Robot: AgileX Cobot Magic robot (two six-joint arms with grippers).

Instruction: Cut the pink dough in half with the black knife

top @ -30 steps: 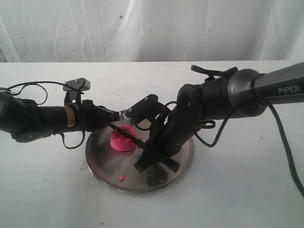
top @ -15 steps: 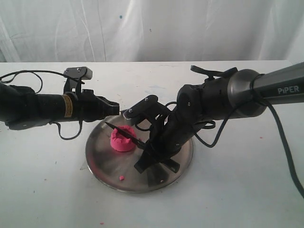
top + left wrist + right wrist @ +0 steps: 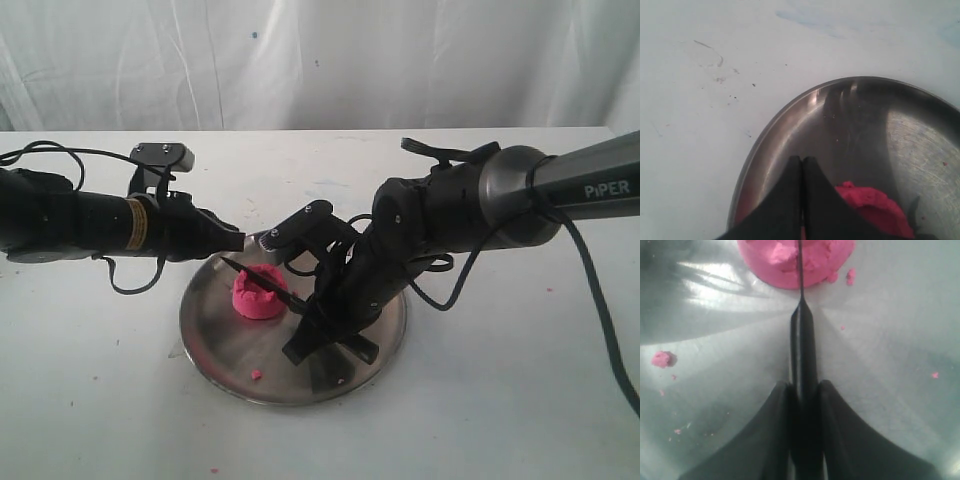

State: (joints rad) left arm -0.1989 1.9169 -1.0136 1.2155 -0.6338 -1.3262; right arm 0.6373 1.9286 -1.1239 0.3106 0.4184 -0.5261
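The pink dough (image 3: 258, 298) is a small rough-topped lump on the left half of the steel plate (image 3: 210, 345). The black knife (image 3: 262, 283) lies across its top, point toward the left arm. My right gripper (image 3: 308, 318) is shut on the knife's handle (image 3: 803, 347), and the thin blade (image 3: 801, 262) runs over the middle of the dough (image 3: 780, 270). My left gripper (image 3: 240, 240) is shut on nothing and hovers at the plate's far-left rim. In the left wrist view its gripper (image 3: 801, 160) is over the plate (image 3: 850, 115), with the dough (image 3: 872, 205) just beside it.
A tiny pink crumb (image 3: 257, 374) lies near the plate's front edge, and more crumbs (image 3: 662, 359) are scattered on the steel. The plate sits on a white table (image 3: 100, 400) with a white curtain behind. Black cables trail from both arms.
The left arm has drawn back slightly to the left, rising and then settling with its fingertips still at the plate's rim. The right arm, knife and dough have not moved.
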